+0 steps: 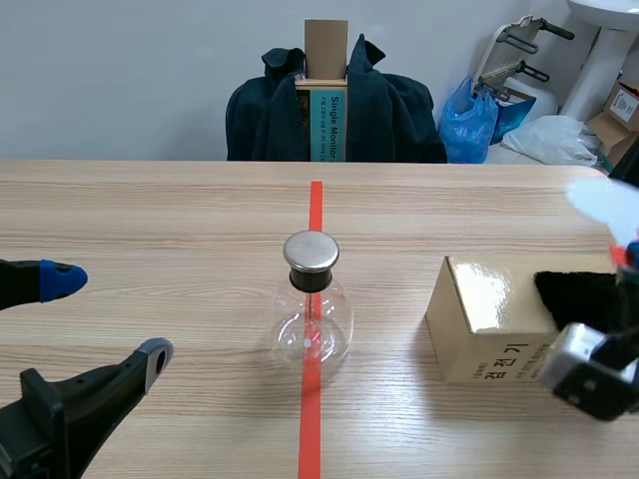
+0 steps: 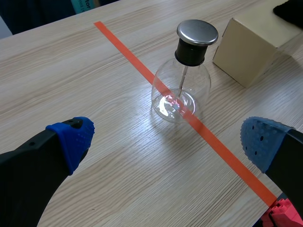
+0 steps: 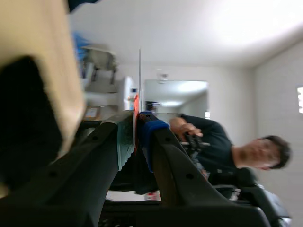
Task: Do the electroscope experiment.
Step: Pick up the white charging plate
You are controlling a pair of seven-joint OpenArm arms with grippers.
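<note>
one clear glass flask electroscope with a metal cap (image 1: pixel 311 299) stands mid-surface (image 1: pixel 150 220). one tan cardboard box (image 1: pixel 489 319) sits to its right. left claw (image 1: pixel 110 317) gapes, near left. right claw (image 3: pixel 136 137) pinches one thin clear sheet (image 3: pixel 139 75).

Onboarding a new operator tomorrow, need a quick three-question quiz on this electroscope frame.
1. True or false: the left gripper is shut on the flask.
2. The cardboard box sits on which side of the flask? A) left arm's B) right arm's C) directly behind it
3. Fill in: the right gripper is shut on a thin ____.
Key: 1 false, it is open; 2 B; 3 sheet.
</note>
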